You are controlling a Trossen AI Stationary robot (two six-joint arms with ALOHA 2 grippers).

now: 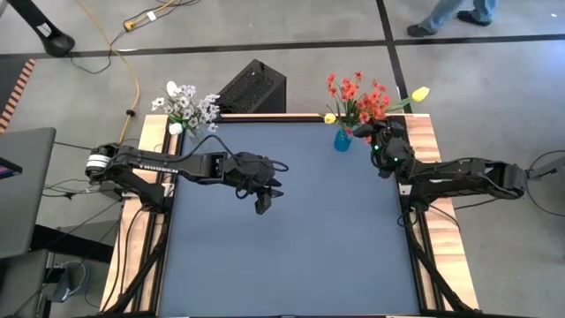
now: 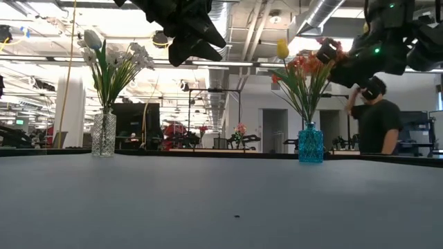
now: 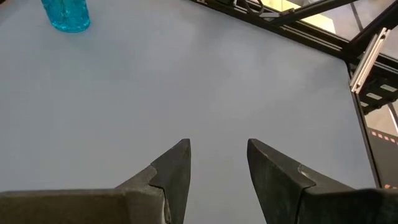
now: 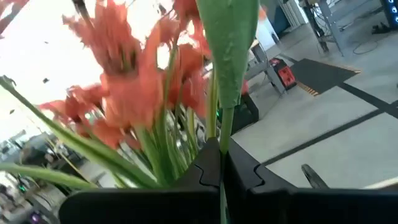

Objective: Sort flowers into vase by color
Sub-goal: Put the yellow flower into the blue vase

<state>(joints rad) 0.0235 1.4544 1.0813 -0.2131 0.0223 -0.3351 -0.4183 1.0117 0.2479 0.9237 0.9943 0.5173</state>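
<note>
Yellow flower [image 1: 420, 93] stem pinched in right claw [image 1: 381, 134].

Red-orange blooms [image 1: 360, 95] and a yellow one [image 1: 420, 93] fill the blue vase [image 2: 311, 144], white flowers [image 1: 188, 104] fill the clear patterned vase [image 2: 104, 134], and the black grippers hang over a grey-blue table [image 1: 291, 230].

The high view looks straight down on the whole blue-grey surface [image 1: 291, 230]. The low view looks level across it, sharing the small blue glass vase [image 1: 342, 140] with the left wrist view.
</note>
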